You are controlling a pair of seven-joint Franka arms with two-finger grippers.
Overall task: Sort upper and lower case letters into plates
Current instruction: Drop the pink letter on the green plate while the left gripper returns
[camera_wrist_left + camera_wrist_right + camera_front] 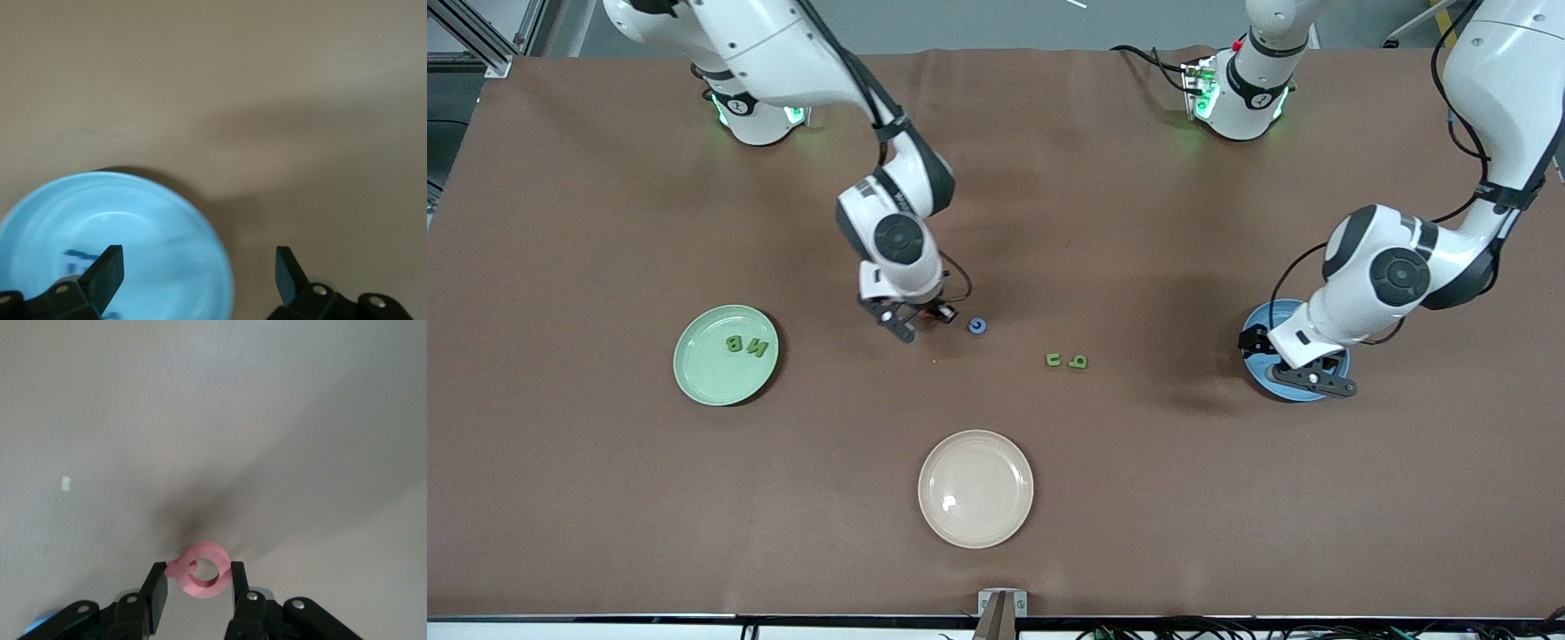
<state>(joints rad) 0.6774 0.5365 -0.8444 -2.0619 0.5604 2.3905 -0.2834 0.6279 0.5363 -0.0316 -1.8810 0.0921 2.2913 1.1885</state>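
Observation:
My right gripper (907,327) is low at the table's middle. In the right wrist view it (198,577) is shut on a pink ring-shaped letter (203,568), one finger on each side. A small blue letter (978,326) lies on the table beside it. Two green letters (1066,360) lie farther toward the left arm's end. The pale green plate (694,373) holds two green letters (746,345). My left gripper (1288,363) hangs open over the blue plate (1270,316), its fingers (107,270) straddling the plate's rim (167,200). A dark blue shape (79,254) lies in that plate.
A cream-white plate (975,524) sits near the table's edge closest to the front camera. Brown cloth covers the table. Both arm bases stand along the edge farthest from the camera.

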